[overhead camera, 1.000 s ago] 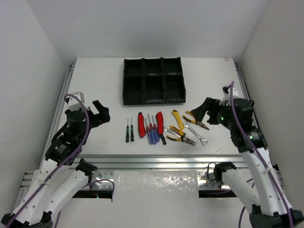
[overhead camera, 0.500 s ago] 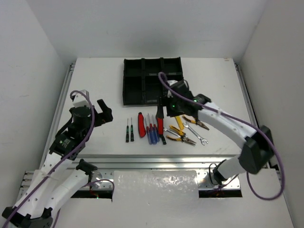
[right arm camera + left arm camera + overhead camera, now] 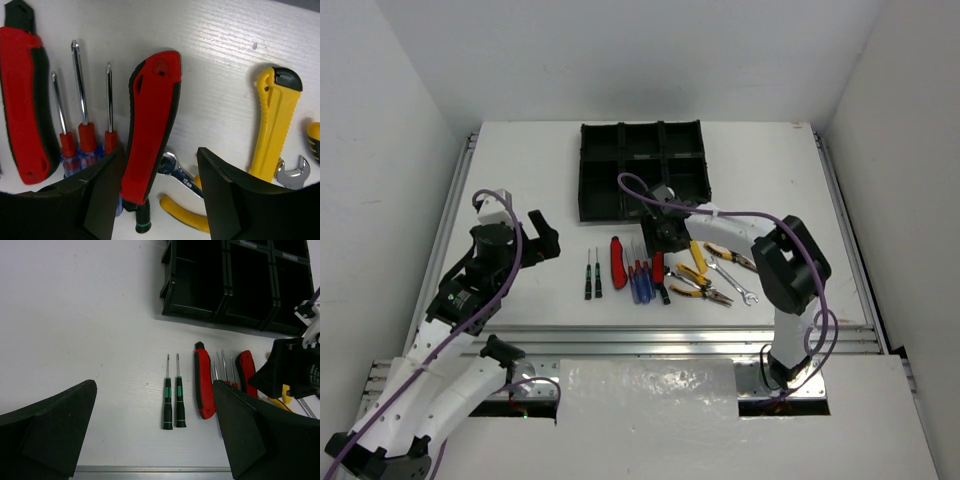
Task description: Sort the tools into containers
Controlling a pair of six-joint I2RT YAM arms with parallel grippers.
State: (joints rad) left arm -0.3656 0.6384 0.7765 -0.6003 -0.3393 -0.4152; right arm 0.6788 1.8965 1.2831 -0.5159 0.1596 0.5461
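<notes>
The tools lie in a row on the white table. From the left: two tiny black-green screwdrivers (image 3: 592,275) (image 3: 172,402), a red-handled cutter (image 3: 618,262) (image 3: 202,382), blue and red screwdrivers (image 3: 638,278) (image 3: 82,135), a second red-handled cutter (image 3: 659,268) (image 3: 150,125), yellow pliers (image 3: 696,256) (image 3: 272,125) and silver wrenches (image 3: 735,282). My right gripper (image 3: 658,238) (image 3: 157,167) is low over the second cutter, its fingers either side of the red handle with a gap showing on the right. My left gripper (image 3: 542,238) (image 3: 154,390) hangs wide open, left of the row, holding nothing. The containers (image 3: 642,170) (image 3: 225,280), a black six-compartment tray, stand behind.
Yellow-handled pliers (image 3: 735,255) lie at the right end of the row. An aluminium rail (image 3: 670,335) runs along the table's near edge. White walls close in both sides.
My right arm has swung in from the right side to the middle of the tool row, and its jaws have narrowed around the red handle. The left arm barely moved.
</notes>
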